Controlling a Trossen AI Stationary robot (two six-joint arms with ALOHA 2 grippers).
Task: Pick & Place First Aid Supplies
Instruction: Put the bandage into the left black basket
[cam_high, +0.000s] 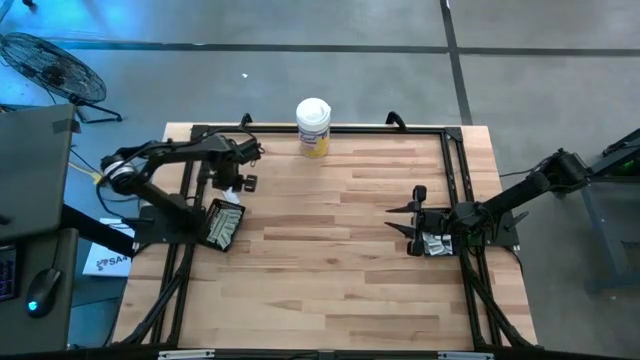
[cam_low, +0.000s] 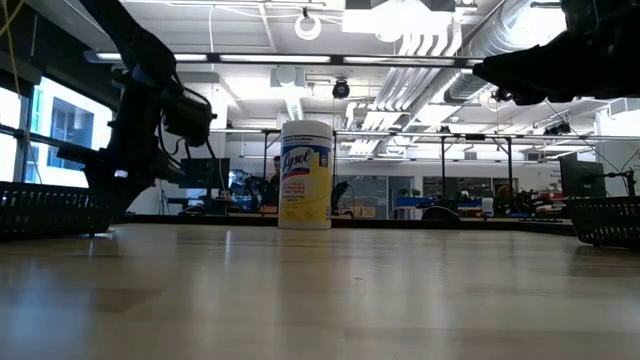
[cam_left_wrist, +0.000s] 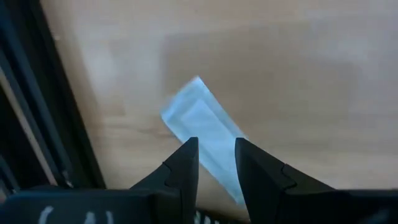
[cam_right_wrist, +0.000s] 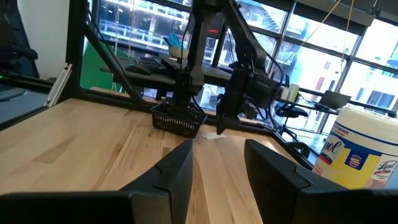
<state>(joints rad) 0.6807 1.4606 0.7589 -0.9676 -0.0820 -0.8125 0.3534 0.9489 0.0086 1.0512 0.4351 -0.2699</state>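
Note:
A narrow pale green-white strip (cam_left_wrist: 202, 121) lies slantwise on the wood near the table's left edge, also seen as a small white patch (cam_right_wrist: 211, 134). My left gripper (cam_left_wrist: 216, 163) (cam_high: 232, 183) points down right over it, open by a narrow gap; the strip runs between the fingertips and its near end is hidden behind one finger. A black mesh basket (cam_high: 222, 225) holding packets sits nearer the table's near edge than the left gripper. My right gripper (cam_right_wrist: 217, 165) (cam_high: 393, 219) hovers open at the table's right side, pointing left, holding nothing. My left gripper comes at the strip (cam_left_wrist: 211, 140) from above, one finger (cam_left_wrist: 185, 163) on either side of it, standing across its length. I cannot tell whether the fingertips touch the strip. The strip appears to lie flat on the table.
A white-lidded, yellow-labelled canister (cam_high: 313, 126) (cam_low: 305, 175) stands at the table's far edge. A second black basket (cam_high: 437, 243) with packets sits under the right arm's wrist. A black frame rail (cam_high: 455, 180) borders the table. Bare wood (cam_high: 330, 230) spreads across the middle.

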